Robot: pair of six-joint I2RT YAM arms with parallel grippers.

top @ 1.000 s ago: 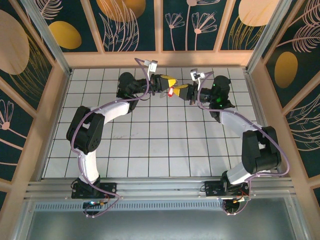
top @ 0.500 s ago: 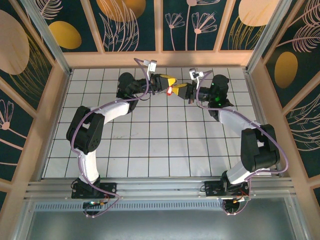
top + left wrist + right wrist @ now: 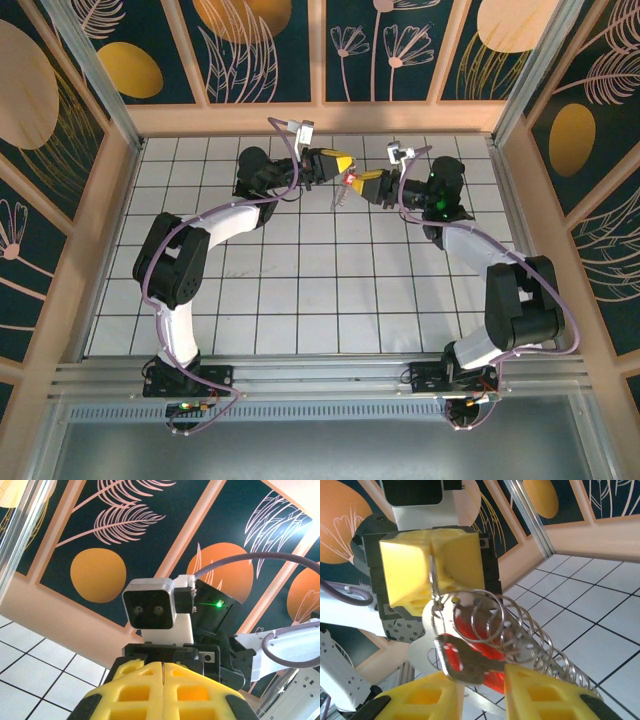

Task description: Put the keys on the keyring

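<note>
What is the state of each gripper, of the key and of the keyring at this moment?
left gripper: fingers shut, pinching a thin wire of the keyring.
right gripper: fingers apart, the key lying in the gap between them.
keyring: held up off the table by the left gripper, its coils spread out.
key: raised, resting against the keyring's coils; I cannot tell if it is threaded on.

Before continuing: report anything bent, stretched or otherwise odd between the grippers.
The keyring looks odd: its coils are pulled apart into a long loose spiral rather than a flat loop. It hangs from the shut left gripper, with the red key against its near coils.
</note>
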